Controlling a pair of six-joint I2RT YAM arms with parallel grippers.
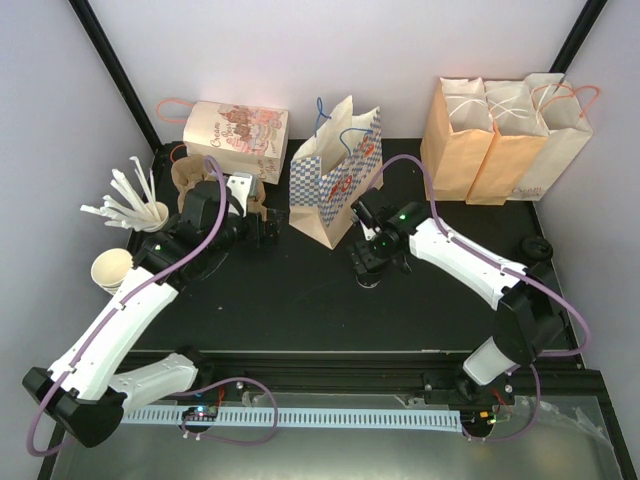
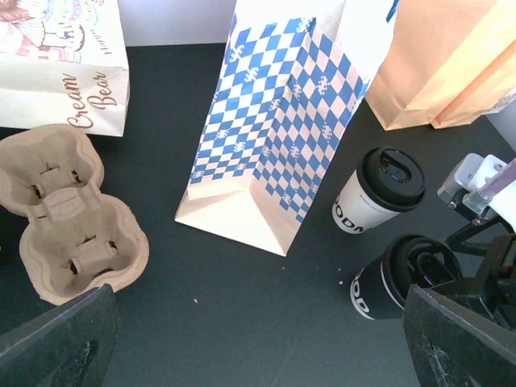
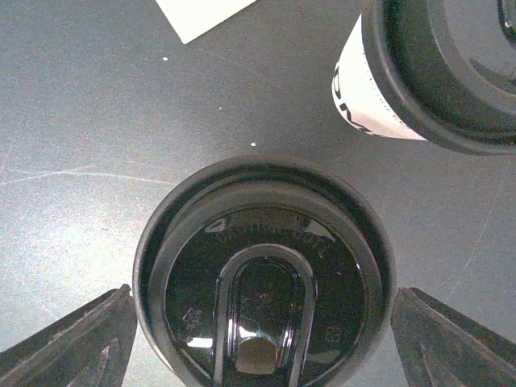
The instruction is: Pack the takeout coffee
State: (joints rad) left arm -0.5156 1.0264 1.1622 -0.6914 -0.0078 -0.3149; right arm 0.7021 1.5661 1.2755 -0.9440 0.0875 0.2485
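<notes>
Two lidded coffee cups stand right of the blue-checked paper bag [image 2: 274, 129]. One is white with black print and a black lid [image 2: 379, 189]. The other [image 2: 399, 278] has a dark side with white letters. My right gripper [image 3: 264, 322] is open, directly above the dark cup's black lid [image 3: 264, 278], with one finger on each side of it and close to its rim. The white cup shows at the top right of the right wrist view [image 3: 363, 89]. My left gripper [image 2: 258, 322] is open and empty over bare table, left of the cups. In the top view the right gripper [image 1: 366, 268] hides the cups.
The blue-checked bag [image 1: 335, 175] stands open behind both grippers. A "Cream Bear" bag [image 1: 235, 128] and brown pulp carriers [image 2: 68, 214] are at the back left. Plain white cups [image 1: 112, 270] and a cup of white utensils [image 1: 150, 212] are far left. Tan bags [image 1: 500, 140] are at the back right.
</notes>
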